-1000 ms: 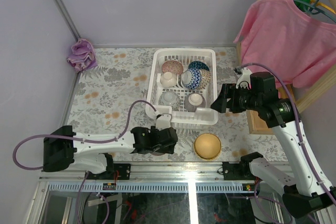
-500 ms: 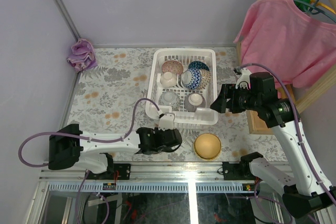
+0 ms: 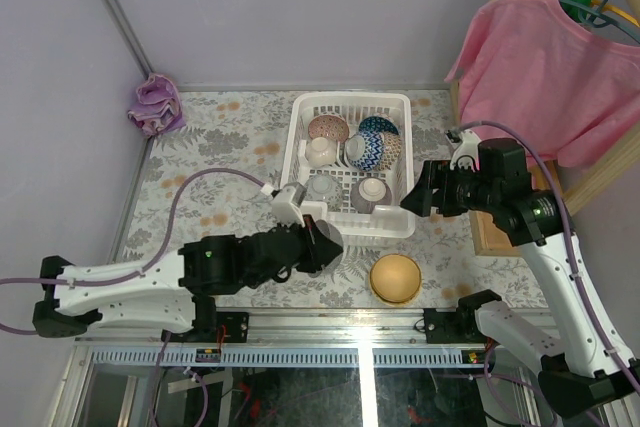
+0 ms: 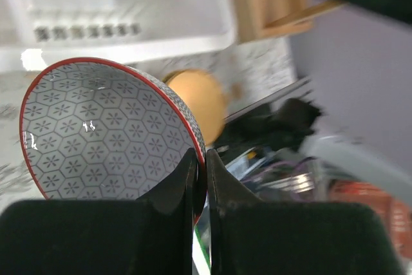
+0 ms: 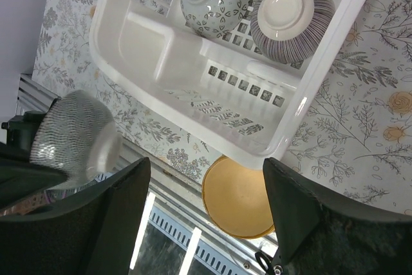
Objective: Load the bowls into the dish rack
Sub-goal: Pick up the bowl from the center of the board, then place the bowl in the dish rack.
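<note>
Left gripper [image 4: 199, 154] clamps rim of red-edged hexagon-patterned bowl [image 4: 96, 130]; bowl body left of jaws, dish rack [image 3: 350, 224] just beyond. Glazed ceramic: stiff, slick, chippable; rim pinch suits. Right gripper [image 5: 203, 167] gapes, rack beneath.

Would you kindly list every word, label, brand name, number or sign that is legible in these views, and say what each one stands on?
None: no text can be read in any view.
The dish rack, the bowls in it, the hexagon-patterned bowl pinched by the left end effector, the tan bowl and the pink shirt show only pattern or plain colour, no lettering.
</note>
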Motion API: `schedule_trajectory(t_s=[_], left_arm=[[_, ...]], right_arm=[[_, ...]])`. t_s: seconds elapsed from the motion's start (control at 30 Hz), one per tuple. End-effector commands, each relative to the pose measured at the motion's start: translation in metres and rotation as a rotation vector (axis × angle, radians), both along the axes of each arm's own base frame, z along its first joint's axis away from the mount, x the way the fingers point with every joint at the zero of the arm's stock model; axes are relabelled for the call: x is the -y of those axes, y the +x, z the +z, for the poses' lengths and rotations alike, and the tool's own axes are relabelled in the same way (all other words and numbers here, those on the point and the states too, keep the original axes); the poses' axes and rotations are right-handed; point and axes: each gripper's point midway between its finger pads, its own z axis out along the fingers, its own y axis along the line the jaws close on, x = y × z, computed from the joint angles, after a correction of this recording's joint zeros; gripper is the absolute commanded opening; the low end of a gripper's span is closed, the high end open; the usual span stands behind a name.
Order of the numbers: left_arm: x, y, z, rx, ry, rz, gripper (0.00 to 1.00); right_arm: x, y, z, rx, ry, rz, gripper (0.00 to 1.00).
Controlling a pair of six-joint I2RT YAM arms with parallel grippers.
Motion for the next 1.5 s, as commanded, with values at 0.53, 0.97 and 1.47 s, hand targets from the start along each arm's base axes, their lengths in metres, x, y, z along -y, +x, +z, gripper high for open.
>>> schedule_trajectory(t_s=[0.53,0.97,1.47], left_arm=[[0.079,0.105,0.163,0.183,-0.706,0.573,0.00],[0.065,0.154,0.097,0.162,-0.843,0.941,0.00],[0.067,0.147,0.004,0.128,-0.779,1.167,0.00]], right_arm=[[0.023,0.010,0.090,0.163,-0.078,-0.081,0.81],[0.037,0.008,0.117,0.217,-0.130,-0.113,0.84],[0.028,0.008,0.105,0.196,-0.108,-0.069,0.85]])
